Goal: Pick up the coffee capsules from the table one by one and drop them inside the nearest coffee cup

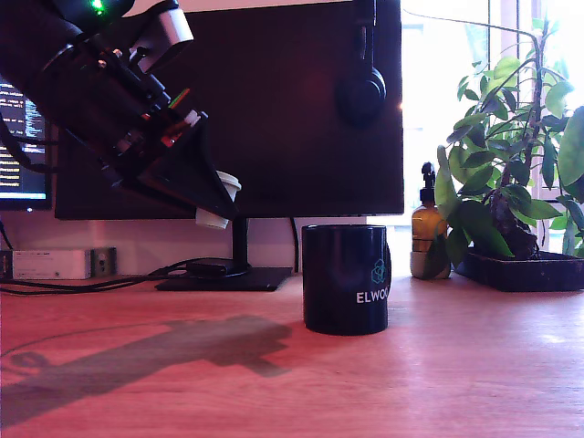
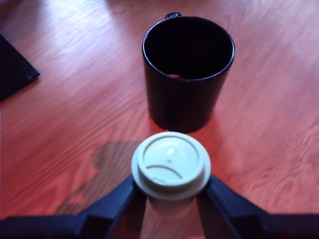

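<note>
The gripper (image 2: 171, 196) clamps an off-white capsule (image 2: 170, 164) between its two fingers, held in the air above the table (image 1: 438, 383). The dark mug (image 1: 346, 278) stands upright on the table, to the exterior view's right of the capsule and below it.

My jaws hold the off-white capsule (image 2: 170, 167) aloft, left of the upright navy cup (image 1: 345, 278) at centre frame.

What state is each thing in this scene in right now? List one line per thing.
Black two-fingered hand: shut on the capsule, raised above the table.
Off-white plastic coffee capsule: held in the air, short of the mug.
Dark navy glossy mug: upright on the table, mouth open.
Reddish-brown wooden table: bears the mug.
Amber pump bottle: upright.
</note>
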`<state>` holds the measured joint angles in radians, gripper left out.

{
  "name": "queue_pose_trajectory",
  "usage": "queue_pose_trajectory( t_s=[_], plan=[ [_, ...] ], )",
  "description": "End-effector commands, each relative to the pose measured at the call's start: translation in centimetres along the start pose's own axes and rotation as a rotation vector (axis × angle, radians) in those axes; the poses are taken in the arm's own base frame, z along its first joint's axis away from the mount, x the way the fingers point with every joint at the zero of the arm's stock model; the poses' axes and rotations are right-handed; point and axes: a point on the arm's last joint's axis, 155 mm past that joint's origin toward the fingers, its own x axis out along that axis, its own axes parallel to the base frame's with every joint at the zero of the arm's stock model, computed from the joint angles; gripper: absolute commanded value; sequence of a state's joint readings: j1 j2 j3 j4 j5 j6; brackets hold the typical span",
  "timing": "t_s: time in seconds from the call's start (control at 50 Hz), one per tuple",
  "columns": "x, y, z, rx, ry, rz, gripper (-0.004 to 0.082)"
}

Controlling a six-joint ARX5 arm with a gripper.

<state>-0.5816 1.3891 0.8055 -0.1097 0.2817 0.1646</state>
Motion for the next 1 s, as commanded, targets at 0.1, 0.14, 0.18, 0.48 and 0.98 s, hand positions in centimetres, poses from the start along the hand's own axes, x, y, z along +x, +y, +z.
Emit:
queue_pose_trajectory(
  t_s=[0.1, 0.14, 0.18, 0.48, 0.98],
  plan=[
    [-0.6, -0.9, 3.2, 0.011, -0.061, -0.010, 0.0130],
    [-0.6, -1.0, 3.5, 0.007, -0.066, -0.010, 0.0130],
    [-0.7, -1.1, 3.8, 0.010, -0.068, -0.008, 0.0130],
    [-0.3, -1.4, 5.1, 0.000, -0.052, -0.008, 0.0131],
    [2.7, -2.2, 6.5, 0.006, 0.012, -0.030, 0.0132]
  ],
)
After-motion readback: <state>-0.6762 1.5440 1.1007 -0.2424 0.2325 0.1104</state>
